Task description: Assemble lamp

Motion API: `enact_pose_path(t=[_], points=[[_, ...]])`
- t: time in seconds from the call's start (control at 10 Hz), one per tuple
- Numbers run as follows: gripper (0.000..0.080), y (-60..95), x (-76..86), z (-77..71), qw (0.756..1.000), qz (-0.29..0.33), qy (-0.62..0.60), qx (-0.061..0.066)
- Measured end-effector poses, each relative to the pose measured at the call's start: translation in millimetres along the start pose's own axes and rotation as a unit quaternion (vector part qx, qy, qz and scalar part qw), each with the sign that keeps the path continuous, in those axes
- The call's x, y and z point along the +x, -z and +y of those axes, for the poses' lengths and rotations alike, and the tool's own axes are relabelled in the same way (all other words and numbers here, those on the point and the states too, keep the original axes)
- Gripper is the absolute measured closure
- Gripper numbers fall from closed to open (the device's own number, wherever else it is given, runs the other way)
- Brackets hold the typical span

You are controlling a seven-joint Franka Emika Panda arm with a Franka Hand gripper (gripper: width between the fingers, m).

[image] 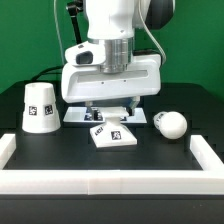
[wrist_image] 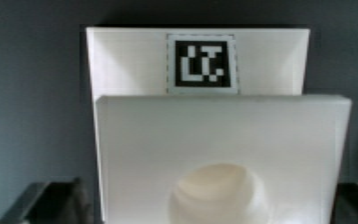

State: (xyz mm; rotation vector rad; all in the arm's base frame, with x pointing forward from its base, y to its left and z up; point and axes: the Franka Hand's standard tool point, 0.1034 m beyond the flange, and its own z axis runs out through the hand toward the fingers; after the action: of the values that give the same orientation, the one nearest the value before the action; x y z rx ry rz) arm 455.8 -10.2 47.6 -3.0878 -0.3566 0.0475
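Note:
The square lamp base lies on the black table in the middle, tags facing up. My gripper hangs right over its back edge with the jaws spread wide and nothing held. In the wrist view the base fills the picture, with a round socket and a tag at its far end. The dark fingers stand at both sides of it, and I cannot tell if they touch it. The cone shade stands upright at the exterior view's left. The round bulb lies at the right.
The marker board lies behind the gripper, partly hidden by it. A white raised rim runs along the table's front and both sides. A green wall stands behind.

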Motion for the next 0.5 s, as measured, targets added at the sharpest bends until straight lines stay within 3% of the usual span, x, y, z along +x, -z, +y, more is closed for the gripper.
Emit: enact_pose_path(t=[0.1,0.5], points=[[0.0266,0.1,0.1,-0.2,1.000,0.000,0.000,0.000],[0.0265,-0.2,0.3,-0.7,1.000,0.000,0.001,0.000]])
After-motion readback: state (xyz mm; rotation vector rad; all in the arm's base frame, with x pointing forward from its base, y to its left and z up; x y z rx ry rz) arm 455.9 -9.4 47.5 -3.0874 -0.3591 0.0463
